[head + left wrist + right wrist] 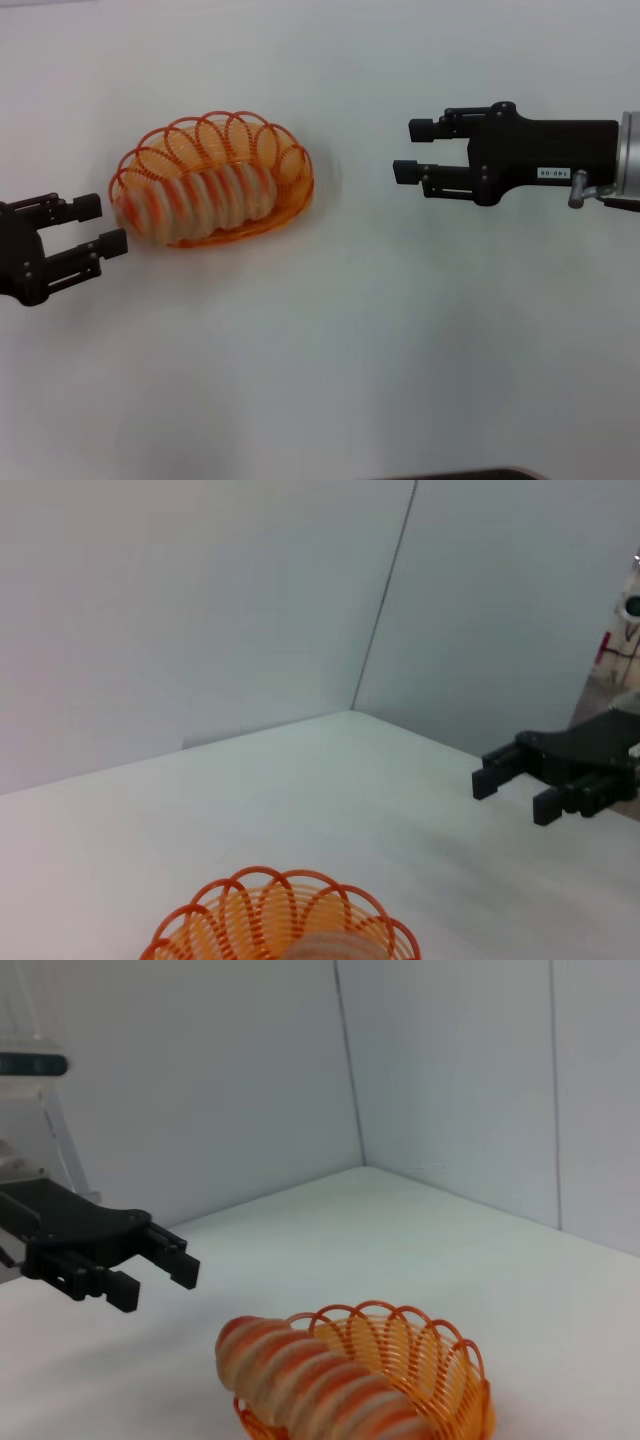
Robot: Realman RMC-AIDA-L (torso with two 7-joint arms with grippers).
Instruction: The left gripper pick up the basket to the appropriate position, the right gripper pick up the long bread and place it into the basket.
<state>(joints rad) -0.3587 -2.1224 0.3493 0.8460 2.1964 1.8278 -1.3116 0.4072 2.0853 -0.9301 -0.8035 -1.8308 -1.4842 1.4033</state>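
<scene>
Now long bread [215, 200] fills basket [290, 155]; right gripper [408, 150] apart.

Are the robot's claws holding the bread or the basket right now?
No, nothing is held. The left gripper and right gripper are both open and empty, on either side of the basket. The long bread lies inside it.

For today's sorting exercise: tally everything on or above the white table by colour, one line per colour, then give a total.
Black: 2, the left gripper and the right gripper
Orange: 1, the basket
Pale tan with orange-red ridges: 1, the long bread lying in the basket
Total: 4
</scene>
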